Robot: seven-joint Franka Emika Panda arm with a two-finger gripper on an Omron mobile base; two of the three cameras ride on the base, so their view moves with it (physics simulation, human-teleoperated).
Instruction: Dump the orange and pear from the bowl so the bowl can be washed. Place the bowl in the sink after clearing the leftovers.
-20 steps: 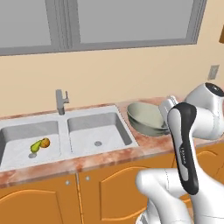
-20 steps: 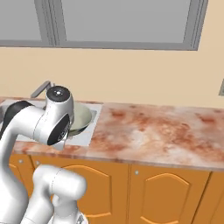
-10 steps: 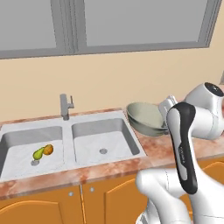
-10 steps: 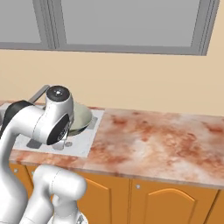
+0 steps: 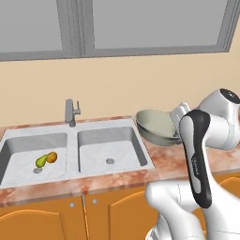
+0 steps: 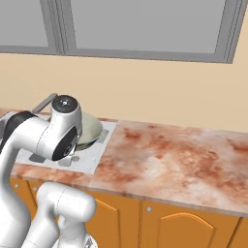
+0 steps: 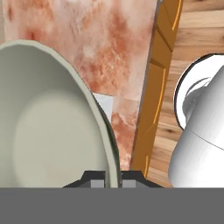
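Note:
The pale grey-green bowl (image 5: 157, 126) hangs tilted just above the counter, right of the sink (image 5: 71, 146). Its off-white inside (image 7: 48, 131) holds nothing. My gripper (image 7: 113, 177) is shut on the bowl's rim, and the rim runs down between the two fingertips. In the left base view the gripper (image 5: 177, 135) sits at the bowl's right edge. From the right base view the bowl (image 6: 91, 130) peeks out behind my arm. The orange (image 5: 52, 157) and the pear (image 5: 41, 161) lie touching in the sink's left basin, near its drain.
A grey faucet (image 5: 70, 112) stands behind the sink's divider. The marbled reddish counter (image 6: 169, 155) stretches to the right. Orange cabinet doors (image 5: 42, 222) run below it, and a window spans the wall above. A wooden floor (image 7: 197, 35) lies beyond the counter edge.
Both base views have shifted as the base drove, so the sink now sits further right in the left base view. The bowl stays in my grip, and the fruit rests in the left basin.

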